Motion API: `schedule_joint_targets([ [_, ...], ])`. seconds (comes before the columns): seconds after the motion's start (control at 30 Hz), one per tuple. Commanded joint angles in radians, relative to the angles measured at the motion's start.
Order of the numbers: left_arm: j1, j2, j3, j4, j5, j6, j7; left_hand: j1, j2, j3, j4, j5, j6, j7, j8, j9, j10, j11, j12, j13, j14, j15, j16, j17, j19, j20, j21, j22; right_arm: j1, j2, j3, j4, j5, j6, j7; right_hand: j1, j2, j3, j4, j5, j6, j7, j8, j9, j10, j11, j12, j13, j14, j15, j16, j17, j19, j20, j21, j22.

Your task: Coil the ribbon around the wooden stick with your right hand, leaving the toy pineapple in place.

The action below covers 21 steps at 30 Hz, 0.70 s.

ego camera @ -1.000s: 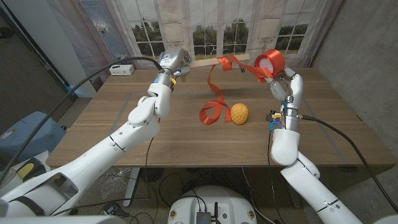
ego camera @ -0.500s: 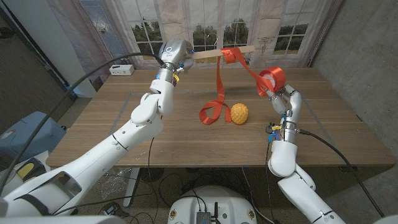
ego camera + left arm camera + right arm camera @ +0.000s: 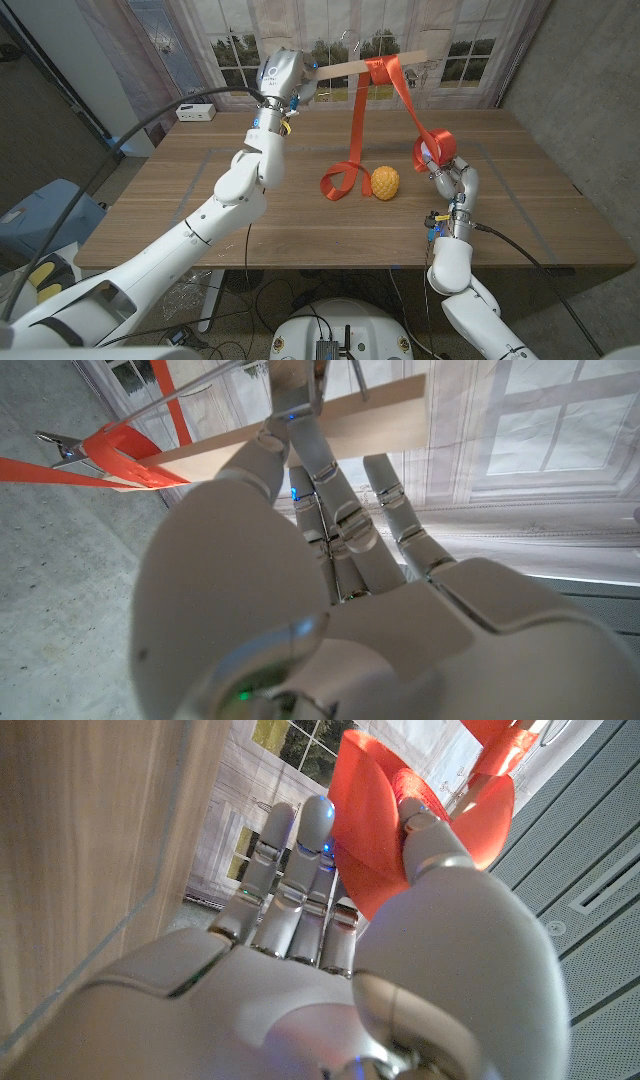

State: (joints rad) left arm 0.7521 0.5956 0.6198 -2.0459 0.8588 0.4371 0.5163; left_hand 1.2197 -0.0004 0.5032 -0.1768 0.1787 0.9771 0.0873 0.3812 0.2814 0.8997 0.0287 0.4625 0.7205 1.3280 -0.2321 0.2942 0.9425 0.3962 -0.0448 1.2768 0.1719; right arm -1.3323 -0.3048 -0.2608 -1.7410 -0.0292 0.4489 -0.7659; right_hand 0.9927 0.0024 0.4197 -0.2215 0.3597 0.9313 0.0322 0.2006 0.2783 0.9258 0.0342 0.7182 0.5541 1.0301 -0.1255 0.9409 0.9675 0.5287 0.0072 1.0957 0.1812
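We see the right hand (image 3: 447,172) low over the right part of the brown wooden table (image 3: 250,215). Its fingers are closed on a red roll of ribbon (image 3: 435,151), and in the right wrist view the thumb (image 3: 435,840) presses on the red roll (image 3: 375,830) while the other fingers (image 3: 300,870) stand behind it. From this roll the shiny red ribbon (image 3: 405,100) goes up in a tight slanted line to the flat pale wooden stick (image 3: 345,67).

The left hand (image 3: 280,75) is raised high above the far side of the table and holds the stick at 1 end. In the left wrist view its thumb and a fingertip pinch the stick (image 3: 300,435), which reaches away from the hand, roughly level and a little tilted. The ribbon is wound around the stick near its middle, and we can see a few turns there (image 3: 125,455). A small metal clip (image 3: 62,450) sits at the wound part.

From the stick a second piece of ribbon hangs straight down to the table and ends in a loose loop (image 3: 340,182) lying on the wood. Just beside this loop, on its right, the small yellow toy pineapple (image 3: 385,183) lies on the table, between the loop and the right hand. It seems to touch the loop, but we cannot tell for sure.

At the far left edge of the table there is a small white box (image 3: 196,112).
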Motion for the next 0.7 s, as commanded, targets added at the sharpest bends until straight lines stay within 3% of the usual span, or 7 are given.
schedule_joint_targets([
  [0.03,0.028,-0.003,-0.02,-0.001,0.01,-0.077,0.083,0.113,0.118,0.024,0.011,0.006,0.053,-0.045,0.003,0.059,0.098,-0.088,0.001,0.0,0.01,0.002,-0.001,0.004,0.009,-0.056,0.005,0.004,0.023,0.007,-0.006,0.055,0.064,-0.039,0.021,0.063,0.06,0.045,0.046,0.006,0.246,0.016,0.003,0.016,0.192,-0.029,0.002,0.006,-0.048,-0.049,0.008,0.001,-0.009,0.0,0.01,0.003],
  [0.33,0.07,0.036,-0.05,-0.03,0.0,-0.133,0.08,0.111,0.118,0.026,0.012,0.007,0.053,-0.045,0.001,0.057,0.095,-0.085,0.0,0.006,0.008,0.002,-0.006,0.003,0.01,-0.056,0.005,0.003,0.073,-0.015,-0.003,0.071,0.114,-0.14,0.038,0.065,0.06,0.042,0.047,0.007,0.244,0.018,0.003,0.017,0.19,-0.027,-0.001,0.002,-0.047,-0.049,0.011,-0.004,-0.012,0.001,0.014,0.003],
  [0.7,0.148,0.073,-0.109,-0.087,-0.061,-0.188,0.059,0.11,0.117,0.028,0.012,0.007,0.052,-0.043,-0.001,0.057,0.094,-0.085,-0.004,0.005,0.011,0.002,-0.007,0.005,0.009,-0.056,0.004,0.003,0.183,-0.051,-0.021,0.106,0.136,-0.263,0.042,0.069,0.064,0.036,0.048,0.006,0.243,0.019,0.001,0.015,0.188,-0.026,-0.001,0.004,-0.053,-0.046,0.019,-0.006,-0.016,0.002,0.019,0.002],
])
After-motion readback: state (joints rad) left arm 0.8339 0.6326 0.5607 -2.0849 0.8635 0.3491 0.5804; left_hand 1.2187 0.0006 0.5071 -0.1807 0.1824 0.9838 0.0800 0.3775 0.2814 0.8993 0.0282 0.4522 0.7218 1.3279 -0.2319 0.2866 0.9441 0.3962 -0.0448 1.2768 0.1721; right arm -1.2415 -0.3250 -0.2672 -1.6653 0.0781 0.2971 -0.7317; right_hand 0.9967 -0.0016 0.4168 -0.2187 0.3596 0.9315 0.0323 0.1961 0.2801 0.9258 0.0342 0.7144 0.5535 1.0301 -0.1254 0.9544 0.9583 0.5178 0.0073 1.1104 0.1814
